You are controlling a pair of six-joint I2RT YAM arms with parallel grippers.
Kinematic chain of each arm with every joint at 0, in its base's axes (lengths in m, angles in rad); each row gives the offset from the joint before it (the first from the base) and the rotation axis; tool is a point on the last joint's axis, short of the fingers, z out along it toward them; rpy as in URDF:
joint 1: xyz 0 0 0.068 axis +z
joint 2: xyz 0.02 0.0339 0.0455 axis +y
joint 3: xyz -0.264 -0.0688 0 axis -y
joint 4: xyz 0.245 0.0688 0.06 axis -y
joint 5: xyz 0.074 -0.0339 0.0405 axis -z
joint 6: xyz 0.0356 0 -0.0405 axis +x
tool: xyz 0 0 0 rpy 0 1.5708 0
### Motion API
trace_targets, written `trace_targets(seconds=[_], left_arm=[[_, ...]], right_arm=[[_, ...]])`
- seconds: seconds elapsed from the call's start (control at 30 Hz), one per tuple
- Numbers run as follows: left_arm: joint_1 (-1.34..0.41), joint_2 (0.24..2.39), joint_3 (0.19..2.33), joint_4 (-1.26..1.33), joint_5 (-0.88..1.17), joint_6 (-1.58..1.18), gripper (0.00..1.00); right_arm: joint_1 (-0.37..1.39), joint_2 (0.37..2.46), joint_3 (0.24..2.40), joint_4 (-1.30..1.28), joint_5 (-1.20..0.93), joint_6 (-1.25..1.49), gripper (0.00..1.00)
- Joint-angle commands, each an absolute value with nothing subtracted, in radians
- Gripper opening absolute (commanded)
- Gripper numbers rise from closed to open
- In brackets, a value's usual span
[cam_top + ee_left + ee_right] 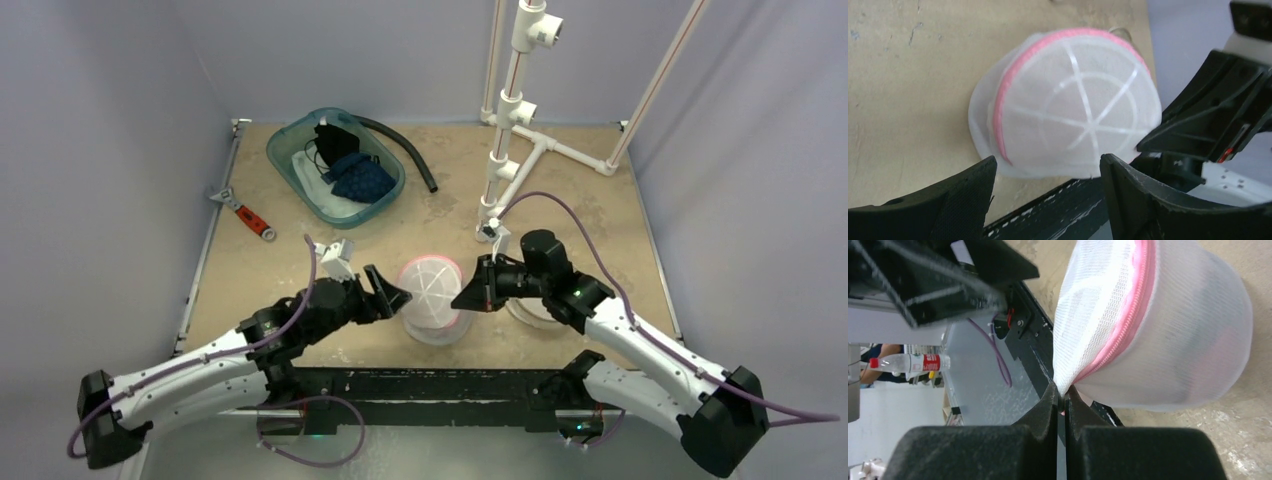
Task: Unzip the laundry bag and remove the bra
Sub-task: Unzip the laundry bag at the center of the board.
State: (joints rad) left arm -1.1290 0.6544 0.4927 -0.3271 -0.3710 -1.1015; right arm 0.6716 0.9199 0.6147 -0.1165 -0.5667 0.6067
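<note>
1. At the lower centre of the top view, the laundry bag point(432, 298) is held up over the table point(600, 200) near its front edge, between the two grippers. It is a round white mesh pouch with a pink zipper point(1128, 315) running around it, still shut along the stretch in view.
2. A faint pink tint shows through the mesh in the right wrist view; what it is cannot be told.
3. The right gripper point(1062, 392) has its jaws pressed together on a pinch of mesh at the zipper seam.
4. The left gripper point(392, 292) stands wide apart just left of the bag, holding nothing.
5. In the upper left, a teal bin point(300, 175) holds dark clothes point(355, 175); a black hose point(405, 150) lies beside it.
</note>
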Motion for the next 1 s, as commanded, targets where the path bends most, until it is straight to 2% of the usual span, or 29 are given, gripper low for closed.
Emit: trace_targets(seconds=[0.0,0.2,0.53,0.67,0.83,0.97], left_arm=[[-0.88,0.647,0.383,-0.035,0.08,-1.014,0.73],[-0.802,0.615,0.212,0.285,0.239,-1.117,0.73],[-0.775,0.73,0.185,0.402,0.309,-1.077,0.68],[-0.753,0.742,0.178,0.38,0.331,-1.062,0.65],[-0.73,0.601,0.206,0.187,0.291,-1.027,0.75],[-0.729,0.602,0.209,0.19,0.318,-1.014,0.76]], right_arm=[[0.584,0.897,0.587,-0.061,-0.757,0.575,0.0],[0.511,0.893,0.487,0.119,-0.906,0.661,0.0],[0.466,0.906,0.414,0.334,-1.039,0.78,0.0],[0.456,0.892,0.403,0.346,-1.051,0.8,0.0],[0.446,0.857,0.399,0.315,-1.045,0.793,0.0],[0.446,0.844,0.38,0.333,-1.051,0.806,0.0]])
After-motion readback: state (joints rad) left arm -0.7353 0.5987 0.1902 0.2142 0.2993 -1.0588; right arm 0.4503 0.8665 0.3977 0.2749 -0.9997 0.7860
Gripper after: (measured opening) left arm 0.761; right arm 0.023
